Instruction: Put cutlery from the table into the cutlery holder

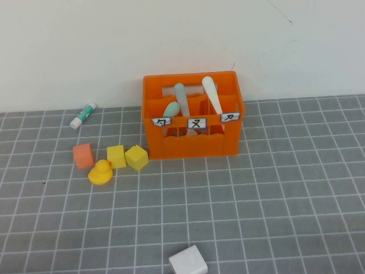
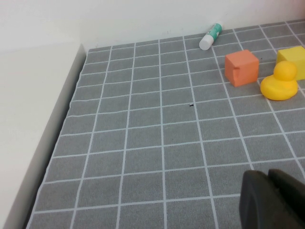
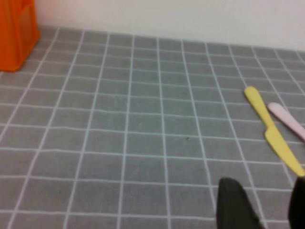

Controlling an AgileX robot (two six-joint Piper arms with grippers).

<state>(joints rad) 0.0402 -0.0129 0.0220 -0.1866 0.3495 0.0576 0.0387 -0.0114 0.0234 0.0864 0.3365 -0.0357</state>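
Standing upright against the back wall, the orange cutlery holder (image 1: 193,140) keeps its three labelled compartments facing the robot, and three pieces already stand in it: a mint-green spoon (image 1: 171,108), a pale grey-green handle (image 1: 181,97) and a cream-white knife (image 1: 210,92), each leaning on a divider. Neither arm shows in the high view. The left gripper (image 2: 271,200) hovers well above bare table (image 2: 143,143) with its fingers clenched on nothing, near an orange cube (image 2: 241,67), a yellow duck (image 2: 280,82) and a white-and-green tube (image 2: 210,36). The right gripper (image 3: 259,202) hangs with fingers spread and empty, just short of a yellow knife (image 3: 272,131) and a pink piece (image 3: 287,120) lying flat on the tiles. I judge those are next; nothing blocks them.
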